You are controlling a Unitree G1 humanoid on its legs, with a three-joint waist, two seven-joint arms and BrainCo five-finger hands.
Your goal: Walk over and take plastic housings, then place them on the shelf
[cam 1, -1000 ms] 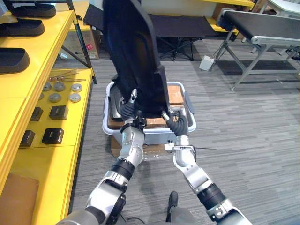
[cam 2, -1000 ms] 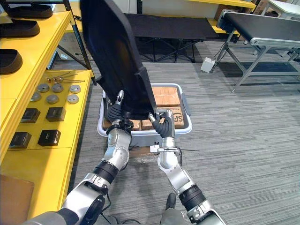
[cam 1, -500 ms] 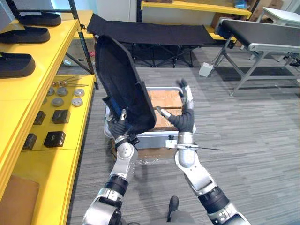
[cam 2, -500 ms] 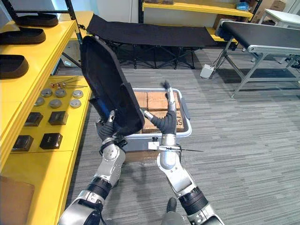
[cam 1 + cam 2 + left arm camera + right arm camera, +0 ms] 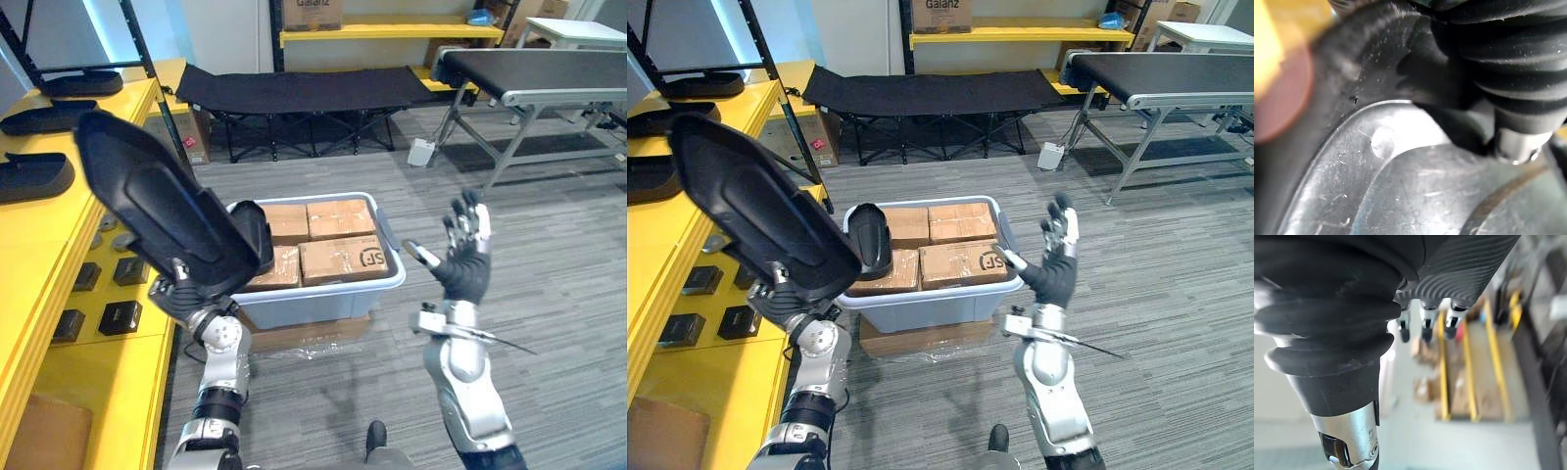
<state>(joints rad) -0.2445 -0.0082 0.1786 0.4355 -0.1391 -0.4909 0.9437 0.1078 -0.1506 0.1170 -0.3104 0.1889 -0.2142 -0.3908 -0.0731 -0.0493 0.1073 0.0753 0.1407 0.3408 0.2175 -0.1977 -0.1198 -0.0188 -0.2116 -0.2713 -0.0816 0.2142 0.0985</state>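
A large black plastic housing point(image 5: 157, 211) hangs tilted over the gap between the yellow shelf point(image 5: 59, 245) and the bin. My left hand point(image 5: 184, 294) is shut on its lower end, and its glossy surface point(image 5: 1400, 186) lies close under that hand. My right hand point(image 5: 460, 262) is raised to the right of the bin, fingers spread and holding nothing. A smaller black part point(image 5: 870, 240) stands at the left end of the grey bin point(image 5: 328, 294). More black housings point(image 5: 34, 176) lie on the shelf's upper levels.
The bin holds several cardboard boxes point(image 5: 338, 257) and rests on a flat carton point(image 5: 304, 335). Small black blocks point(image 5: 118, 315) and metal discs lie on the low shelf level. A black folding cot point(image 5: 304, 88) and a conveyor table point(image 5: 549, 73) stand behind, with grey carpet to the right.
The housing has swung left and down toward the yellow shelf, held by the left hand alone. The right hand has let go, opened and moved right. The camera has tilted up.
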